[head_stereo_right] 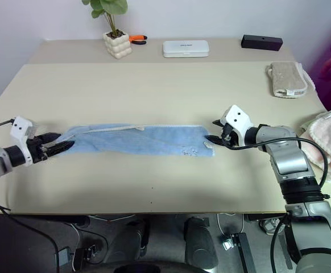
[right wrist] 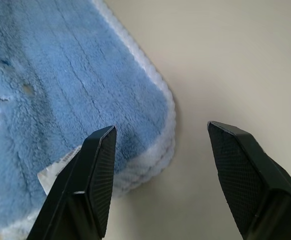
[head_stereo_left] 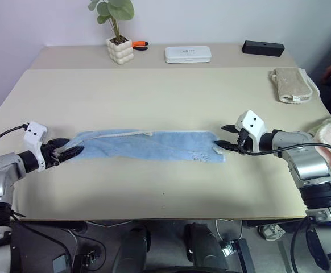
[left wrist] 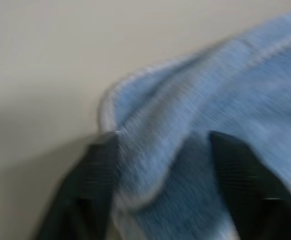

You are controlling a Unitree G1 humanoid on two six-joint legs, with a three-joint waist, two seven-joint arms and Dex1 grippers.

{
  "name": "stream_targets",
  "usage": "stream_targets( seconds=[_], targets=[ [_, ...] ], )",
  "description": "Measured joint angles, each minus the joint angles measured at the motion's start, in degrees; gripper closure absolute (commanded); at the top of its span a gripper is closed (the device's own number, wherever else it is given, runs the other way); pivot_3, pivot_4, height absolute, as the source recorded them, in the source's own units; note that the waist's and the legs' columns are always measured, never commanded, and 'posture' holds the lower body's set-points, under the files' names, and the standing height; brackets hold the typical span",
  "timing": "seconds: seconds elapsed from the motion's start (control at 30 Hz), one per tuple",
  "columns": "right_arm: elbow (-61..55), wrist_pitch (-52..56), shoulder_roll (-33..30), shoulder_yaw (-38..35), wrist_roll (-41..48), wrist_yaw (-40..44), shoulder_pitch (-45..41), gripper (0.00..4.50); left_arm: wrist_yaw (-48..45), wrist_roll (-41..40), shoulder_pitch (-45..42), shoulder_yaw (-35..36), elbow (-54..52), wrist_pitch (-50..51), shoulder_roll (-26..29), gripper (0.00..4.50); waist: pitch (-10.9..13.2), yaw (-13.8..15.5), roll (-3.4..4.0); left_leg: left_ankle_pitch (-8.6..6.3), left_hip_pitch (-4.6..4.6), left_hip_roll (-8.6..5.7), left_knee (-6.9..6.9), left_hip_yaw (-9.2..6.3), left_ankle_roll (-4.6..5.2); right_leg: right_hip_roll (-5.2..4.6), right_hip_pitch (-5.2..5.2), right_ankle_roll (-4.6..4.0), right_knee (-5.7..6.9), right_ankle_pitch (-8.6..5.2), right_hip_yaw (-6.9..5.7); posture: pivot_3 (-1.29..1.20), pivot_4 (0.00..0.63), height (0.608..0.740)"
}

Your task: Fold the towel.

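Your left gripper [head_stereo_left: 69, 152] and right gripper [head_stereo_left: 229, 138] sit at either end of the towel [head_stereo_left: 148, 145], jaws released; it lies as a long doubled strip mid-counter [head_stereo_left: 154, 96], so you've still the crosswise folds to make

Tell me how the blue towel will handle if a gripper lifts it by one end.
Probably floppy: the towel lies flat in a long strip with soft wrinkles, so it would likely sag and hang. Its terry pile should grip well rather than slip. At the end near the right gripper the layers are stacked, so a shallow pinch may catch just some.
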Motion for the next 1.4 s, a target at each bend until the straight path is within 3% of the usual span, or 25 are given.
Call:
stream_targets(
  seconds=[0.23, 0.5, 0.87, 1.1, 1.2, 1.23, 1.4],
  targets=[
    [-3.7, 1.2, 2.8, 0.6, 0.3, -0.3, 0.9, 1.54, 0.8, -0.2, -3.6, 0.1, 0.7, 0.1, -0.4, 0.07, 0.0, 0.2, -0.01, 0.00, -0.02, -0.01, 0.02, 0.00, 0.00, 0.00, 0.01, 0.00, -0.01, 0.00, 0.00, 0.00, 0.150, 0.738],
    [-8.4, 2.9, 4.6, 3.3, -0.2, -0.9, 4.7, 1.54, 7.1, 4.0, -9.2, -1.5, 7.3, -7.3, -5.0, 0.07, 0.0, -0.1, -0.02, 0.00, 0.00, -0.02, 0.04, 0.00, 0.00, 0.00, 0.01, 0.02, 0.01, 0.01, 0.00, 0.00, 0.150, 0.738],
    [-11.0, 3.9, 4.5, 2.7, -0.1, -2.1, 6.3, 1.54, 19.5, 9.8, -17.5, -1.8, 22.1, -18.8, -6.8, 0.07, 0.0, 0.2, -0.06, 0.00, -0.01, -0.03, 0.05, -0.01, 0.00, 0.00, 0.02, 0.07, 0.00, 0.04, 0.00, 0.00, 0.150, 0.738],
    [-15.4, 6.5, 2.3, 0.5, 1.0, -2.5, 7.9, 1.54, 21.5, 8.5, -17.0, 0.3, 24.4, -21.7, -7.4, 0.07, 0.0, 0.1, -0.06, 0.00, -0.01, -0.03, 0.05, -0.01, 0.00, 0.00, 0.01, 0.07, 0.00, 0.04, 0.00, 0.00, 0.150, 0.738],
    [-18.1, 9.3, 0.8, -1.8, 2.8, -2.4, 8.3, 0.68, 20.3, 6.8, -15.3, 2.2, 21.7, -22.1, -7.3, 0.00, 0.0, 0.1, -0.07, 0.00, -0.02, -0.03, 0.04, -0.02, 0.00, -0.01, 0.02, 0.07, 0.00, 0.04, 0.00, 0.00, 0.150, 0.738],
    [-19.0, 10.3, -0.1, -2.6, 3.4, -2.1, 8.8, 0.19, 19.2, 6.0, -14.3, 2.5, 19.6, -21.9, -7.0, 0.00, 0.0, 0.2, -0.07, 0.00, -0.04, -0.03, 0.05, -0.02, 0.00, -0.01, 0.01, 0.07, -0.01, 0.04, 0.00, 0.00, 0.150, 0.738],
    [-25.1, 11.6, -5.0, -4.7, 4.6, -0.4, 13.0, 0.04, 8.1, 1.1, -1.2, 2.2, -2.8, -16.9, -3.1, 0.00, -0.1, 0.0, -0.03, -0.02, 0.01, -0.02, -0.05, 0.10, 0.03, -0.03, 0.01, 0.06, -0.08, 0.03, 0.17, 0.00, 0.150, 0.738]
  ],
)
